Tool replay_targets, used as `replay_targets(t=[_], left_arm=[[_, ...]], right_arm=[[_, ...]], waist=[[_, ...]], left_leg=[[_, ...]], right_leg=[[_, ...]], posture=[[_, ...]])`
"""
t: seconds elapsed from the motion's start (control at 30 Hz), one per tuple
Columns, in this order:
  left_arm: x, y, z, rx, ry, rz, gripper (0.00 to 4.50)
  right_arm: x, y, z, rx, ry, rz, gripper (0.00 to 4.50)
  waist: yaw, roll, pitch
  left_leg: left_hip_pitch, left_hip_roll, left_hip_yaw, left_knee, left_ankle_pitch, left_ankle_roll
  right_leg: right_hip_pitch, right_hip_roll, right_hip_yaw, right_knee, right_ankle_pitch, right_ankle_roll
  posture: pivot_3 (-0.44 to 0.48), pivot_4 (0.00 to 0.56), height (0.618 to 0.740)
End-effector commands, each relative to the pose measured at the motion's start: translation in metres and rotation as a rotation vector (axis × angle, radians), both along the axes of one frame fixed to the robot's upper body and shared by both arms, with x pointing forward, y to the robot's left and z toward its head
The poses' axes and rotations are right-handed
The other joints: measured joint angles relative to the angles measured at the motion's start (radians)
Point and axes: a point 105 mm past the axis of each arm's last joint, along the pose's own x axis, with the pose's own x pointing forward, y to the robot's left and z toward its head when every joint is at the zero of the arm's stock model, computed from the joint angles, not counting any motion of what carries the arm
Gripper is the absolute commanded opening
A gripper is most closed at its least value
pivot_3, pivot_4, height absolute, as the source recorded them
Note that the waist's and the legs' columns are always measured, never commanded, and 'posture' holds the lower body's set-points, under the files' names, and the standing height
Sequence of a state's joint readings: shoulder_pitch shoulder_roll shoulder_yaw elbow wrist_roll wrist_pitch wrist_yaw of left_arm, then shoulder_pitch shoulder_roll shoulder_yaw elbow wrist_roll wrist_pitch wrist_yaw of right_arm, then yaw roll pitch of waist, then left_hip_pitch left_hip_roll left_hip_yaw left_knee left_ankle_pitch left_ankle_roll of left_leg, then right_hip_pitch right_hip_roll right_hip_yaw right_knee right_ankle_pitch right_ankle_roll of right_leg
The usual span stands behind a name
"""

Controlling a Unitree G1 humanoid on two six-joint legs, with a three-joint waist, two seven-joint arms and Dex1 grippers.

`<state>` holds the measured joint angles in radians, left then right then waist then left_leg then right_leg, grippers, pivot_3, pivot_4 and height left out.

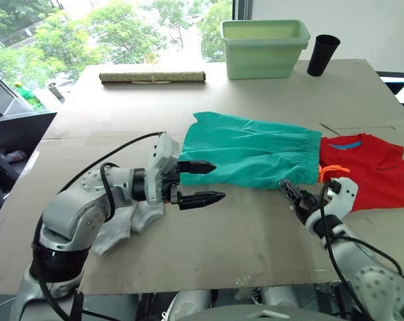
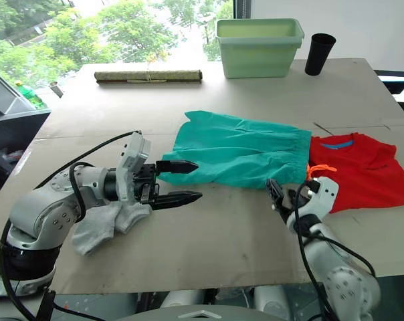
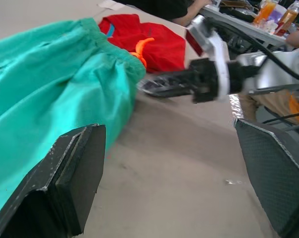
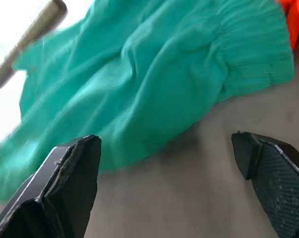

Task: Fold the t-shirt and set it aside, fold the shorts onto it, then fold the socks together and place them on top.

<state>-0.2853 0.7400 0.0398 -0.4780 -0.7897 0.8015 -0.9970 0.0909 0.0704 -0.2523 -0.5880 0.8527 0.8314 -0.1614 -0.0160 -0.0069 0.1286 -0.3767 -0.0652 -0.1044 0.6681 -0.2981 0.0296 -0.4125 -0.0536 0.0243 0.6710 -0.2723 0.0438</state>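
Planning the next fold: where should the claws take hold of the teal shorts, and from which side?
Probably the near hem corners of the shorts, coming in from the robot's side. They lie flat, waistband toward the t-shirt, and that near edge is free. The open left claw sits by the leg end, the open right claw below the waistband. The far edge looks like a longer reach.

Red t-shirt [image 1: 372, 167] folded at right; teal shorts [image 1: 249, 150] spread beside it; socks [image 1: 125, 224] near left.
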Motion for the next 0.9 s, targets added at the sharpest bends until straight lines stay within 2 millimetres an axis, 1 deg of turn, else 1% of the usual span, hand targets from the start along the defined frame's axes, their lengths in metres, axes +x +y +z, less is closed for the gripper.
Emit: replay_targets(t=[0.03, 0.13, 0.2, 0.23, 0.3, 0.33, 0.37, 0.4, 0.43, 0.47, 0.5, 0.53, 0.57, 0.63, 0.73, 0.77, 0.8, 0.83, 0.9], left_arm=[[-0.010, -0.001, 0.009, -0.005, -0.029, -0.016, 4.43], [-0.010, 0.002, 0.008, -0.005, -0.024, 0.011, 4.43], [-0.010, 0.003, 0.006, -0.005, -0.021, 0.026, 4.43], [-0.011, 0.004, 0.005, -0.002, -0.022, 0.030, 4.48], [-0.010, 0.003, 0.004, -0.008, -0.024, 0.046, 4.50], [-0.010, 0.003, 0.004, -0.008, -0.026, 0.052, 4.50], [-0.011, 0.004, 0.003, -0.008, -0.028, 0.057, 4.50], [-0.010, 0.004, 0.003, -0.008, -0.033, 0.067, 4.50], [-0.009, 0.004, 0.003, -0.011, -0.036, 0.080, 4.50], [-0.008, 0.004, 0.003, -0.016, -0.037, 0.097, 4.50], [-0.008, 0.005, 0.003, -0.020, -0.037, 0.108, 4.50], [-0.007, 0.005, 0.002, -0.019, -0.041, 0.119, 4.50], [-0.007, 0.005, 0.002, -0.018, -0.043, 0.125, 4.50], [-0.006, 0.007, 0.000, -0.023, -0.043, 0.151, 4.50], [-0.004, 0.009, -0.002, -0.024, -0.048, 0.183, 4.50], [-0.003, 0.010, -0.003, -0.030, -0.050, 0.204, 4.50], [-0.002, 0.013, -0.004, -0.029, -0.055, 0.224, 4.50], [-0.001, 0.015, -0.006, -0.028, -0.063, 0.250, 4.50], [0.001, 0.018, -0.009, -0.024, -0.073, 0.280, 4.50]], right_arm=[[0.017, -0.009, -0.022, 0.040, 0.047, -0.140, 4.50], [0.035, -0.006, -0.035, 0.037, 0.077, -0.195, 4.50], [0.047, -0.008, -0.043, -0.002, 0.101, -0.230, 4.50], [0.054, -0.010, -0.047, -0.024, 0.118, -0.255, 4.24], [0.066, -0.014, -0.051, -0.082, 0.124, -0.287, 3.68], [0.071, -0.015, -0.050, -0.110, 0.115, -0.291, 3.19], [0.074, -0.017, -0.050, -0.136, 0.107, -0.297, 2.55], [0.076, -0.020, -0.049, -0.170, 0.099, -0.301, 2.29], [0.078, -0.023, -0.048, -0.211, 0.087, -0.304, 1.71], [0.080, -0.027, -0.044, -0.276, 0.062, -0.303, 1.31], [0.080, -0.029, -0.042, -0.321, 0.044, -0.301, 0.75], [0.080, -0.035, -0.038, -0.370, 0.025, -0.311, 0.29], [0.079, -0.039, -0.036, -0.399, 0.014, -0.318, 0.14], [0.078, -0.046, -0.023, -0.493, -0.043, -0.320, 0.14], [0.075, -0.053, 0.004, -0.679, -0.166, -0.300, 0.14], [0.072, -0.056, 0.019, -0.790, -0.236, -0.283, 0.14], [0.068, -0.057, 0.043, -0.946, -0.349, -0.247, 0.14], [0.063, -0.051, 0.070, -1.138, -0.486, -0.178, 0.14], [0.059, -0.036, 0.097, -1.391, -0.649, -0.049, 0.14]], waist=[[0.000, -0.001, -0.001], [0.001, -0.003, -0.002], [0.003, -0.005, -0.003], [0.004, -0.005, -0.003], [0.003, -0.005, -0.003], [0.004, -0.006, -0.004], [0.003, -0.007, -0.005], [0.002, -0.008, -0.005], [0.001, -0.008, -0.005], [0.001, -0.009, -0.006], [0.002, -0.009, -0.006], [0.003, -0.009, -0.006], [0.005, -0.009, -0.006], [0.009, -0.008, -0.006], [0.018, -0.002, -0.002], [0.018, -0.001, -0.001], [0.017, 0.002, 0.001], [0.014, 0.005, 0.002], [0.004, 0.010, 0.005]], left_leg=[[0.001, 0.000, 0.000, 0.000, 0.000, 0.000], [0.002, 0.000, 0.000, 0.000, 0.000, 0.000], [0.004, -0.001, 0.000, 0.000, 0.000, 0.000], [0.008, -0.001, 0.000, 0.000, 0.000, 0.000], [0.016, -0.001, 0.000, -0.003, 0.000, 0.000], [0.017, -0.001, 0.000, -0.004, 0.000, 0.000], [0.016, -0.001, 0.000, -0.004, 0.000, 0.000], [0.016, 0.000, -0.001, -0.004, 0.000, 0.000], [0.016, 0.000, -0.001, -0.004, 0.000, 0.000], [0.016, 0.000, -0.001, -0.004, 0.000, 0.000], [0.016, 0.000, -0.001, -0.004, 0.000, 0.000], [0.016, 0.000, -0.001, -0.004, 0.000, 0.000], [0.016, 0.000, -0.001, -0.004, 0.000, 0.000], [0.015, -0.001, -0.001, -0.004, 0.000, 0.000], [0.013, -0.002, -0.002, -0.004, 0.000, 0.000], [0.013, -0.002, -0.002, -0.004, 0.000, 0.000], [0.012, -0.002, -0.001, -0.004, 0.000, 0.000], [0.011, -0.002, -0.001, -0.004, 0.000, 0.000], [0.009, -0.003, 0.002, -0.004, 0.000, 0.000]], right_leg=[[0.000, 0.000, 0.001, 0.000, 0.000, 0.000], [0.001, 0.000, 0.000, 0.000, 0.000, 0.000], [0.003, 0.000, 0.000, 0.000, 0.000, 0.000], [0.006, 0.000, 0.000, 0.000, 0.000, 0.000], [0.013, 0.000, 0.000, -0.004, 0.000, 0.000], [0.015, 0.000, 0.000, -0.004, 0.000, 0.000], [0.015, 0.000, 0.000, -0.004, 0.000, 0.000], [0.015, 0.000, -0.001, -0.005, 0.000, 0.000], [0.015, 0.000, -0.001, -0.005, 0.000, 0.000], [0.015, 0.000, 0.000, -0.005, 0.000, 0.000], [0.015, 0.000, 0.000, -0.005, 0.000, 0.000], [0.015, 0.000, 0.000, -0.005, 0.000, 0.000], [0.015, 0.000, -0.001, -0.005, 0.000, 0.000], [0.015, 0.000, -0.001, -0.007, 0.000, 0.000], [0.015, -0.002, -0.001, -0.009, 0.000, 0.000], [0.014, -0.002, -0.001, -0.009, 0.000, 0.000], [0.014, -0.002, -0.001, -0.009, 0.000, 0.000], [0.014, -0.001, 0.000, -0.009, 0.000, 0.000], [0.009, -0.001, 0.004, -0.008, 0.000, 0.000]], posture=[[0.000, 0.150, 0.740], [0.000, 0.150, 0.740], [0.000, 0.150, 0.740], [0.000, 0.150, 0.740], [0.000, 0.150, 0.740], [0.000, 0.150, 0.740], [0.000, 0.150, 0.740], [0.000, 0.150, 0.740], [0.000, 0.150, 0.740], [0.000, 0.150, 0.740], [0.000, 0.150, 0.740], [0.000, 0.150, 0.740], [0.000, 0.150, 0.740], [0.000, 0.150, 0.740], [0.000, 0.150, 0.740], [0.000, 0.150, 0.740], [0.000, 0.150, 0.740], [0.000, 0.150, 0.740], [0.000, 0.150, 0.740]])
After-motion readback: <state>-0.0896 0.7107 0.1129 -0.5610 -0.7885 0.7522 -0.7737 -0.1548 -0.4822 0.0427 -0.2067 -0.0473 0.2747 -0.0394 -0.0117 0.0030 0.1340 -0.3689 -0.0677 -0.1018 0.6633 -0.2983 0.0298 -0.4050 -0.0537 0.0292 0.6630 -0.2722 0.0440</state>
